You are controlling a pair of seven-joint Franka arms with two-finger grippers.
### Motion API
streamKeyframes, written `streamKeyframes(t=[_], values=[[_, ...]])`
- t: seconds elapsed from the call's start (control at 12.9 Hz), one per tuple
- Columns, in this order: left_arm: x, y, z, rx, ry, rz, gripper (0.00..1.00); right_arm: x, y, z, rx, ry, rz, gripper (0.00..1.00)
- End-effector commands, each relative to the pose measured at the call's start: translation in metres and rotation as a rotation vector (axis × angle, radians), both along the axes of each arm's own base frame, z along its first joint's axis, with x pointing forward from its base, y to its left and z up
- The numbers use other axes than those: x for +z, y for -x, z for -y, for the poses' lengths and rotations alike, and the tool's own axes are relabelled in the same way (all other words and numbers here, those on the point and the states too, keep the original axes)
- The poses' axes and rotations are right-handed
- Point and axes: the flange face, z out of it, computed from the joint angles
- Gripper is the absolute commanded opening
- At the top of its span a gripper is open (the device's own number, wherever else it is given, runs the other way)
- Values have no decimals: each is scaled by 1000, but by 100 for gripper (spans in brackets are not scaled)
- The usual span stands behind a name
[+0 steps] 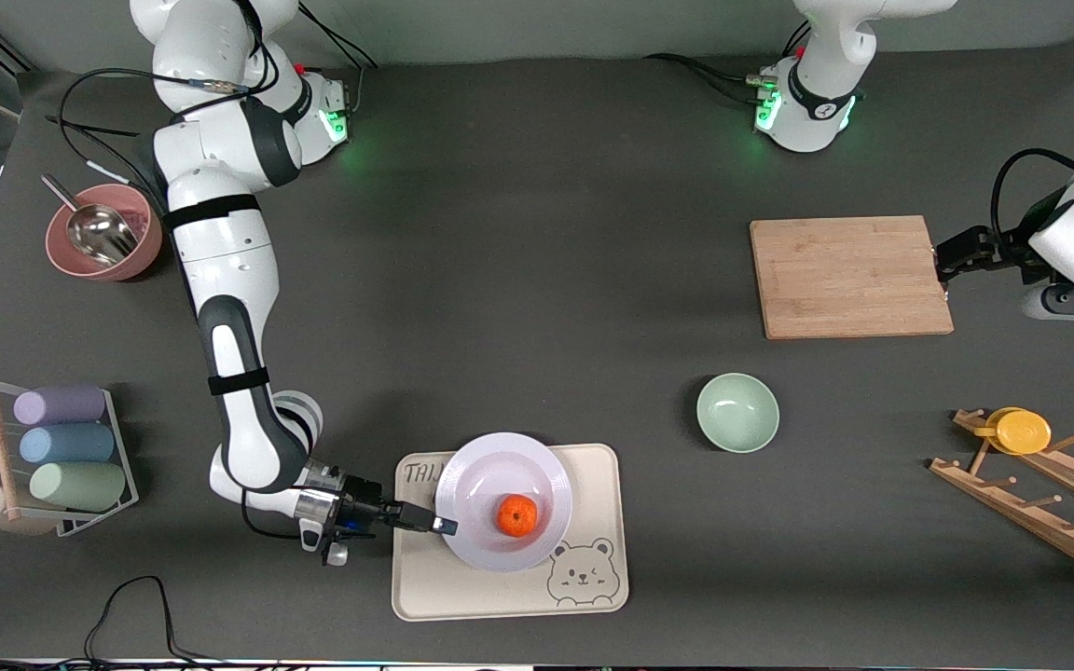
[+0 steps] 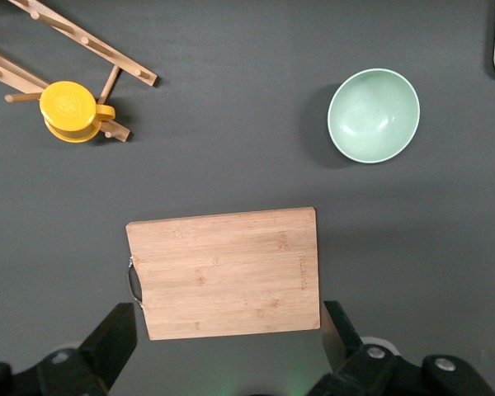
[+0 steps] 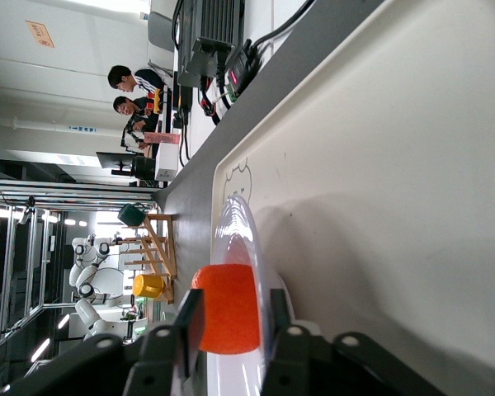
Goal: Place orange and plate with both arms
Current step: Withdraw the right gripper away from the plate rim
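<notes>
The white plate (image 1: 490,475) lies on the cream bear tray (image 1: 509,592), near the front camera. The small orange (image 1: 517,514) rests in the plate's hollow. My right gripper (image 1: 439,524) is low at the plate's rim, on the side toward the right arm's end of the table. In the right wrist view its fingers (image 3: 190,318) stand apart astride the plate's rim (image 3: 235,223), with the orange (image 3: 227,318) showing between them, so my right gripper (image 3: 235,301) is open. My left gripper (image 1: 945,261) waits open and empty high above the table.
A wooden cutting board (image 1: 849,277) lies toward the left arm's end, a pale green bowl (image 1: 737,412) nearer the camera than it. A yellow cup (image 1: 1020,431) sits on a wooden rack. A pink bowl with a metal scoop (image 1: 103,233) and a rack of pastel cups (image 1: 61,447) stand at the right arm's end.
</notes>
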Motion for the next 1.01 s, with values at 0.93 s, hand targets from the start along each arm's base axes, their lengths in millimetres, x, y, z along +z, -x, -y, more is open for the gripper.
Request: streamKeyframes(t=[0.93], values=[[1,4,3,-15,-2,-11,100,86,-21,31,72,109,-12,100]])
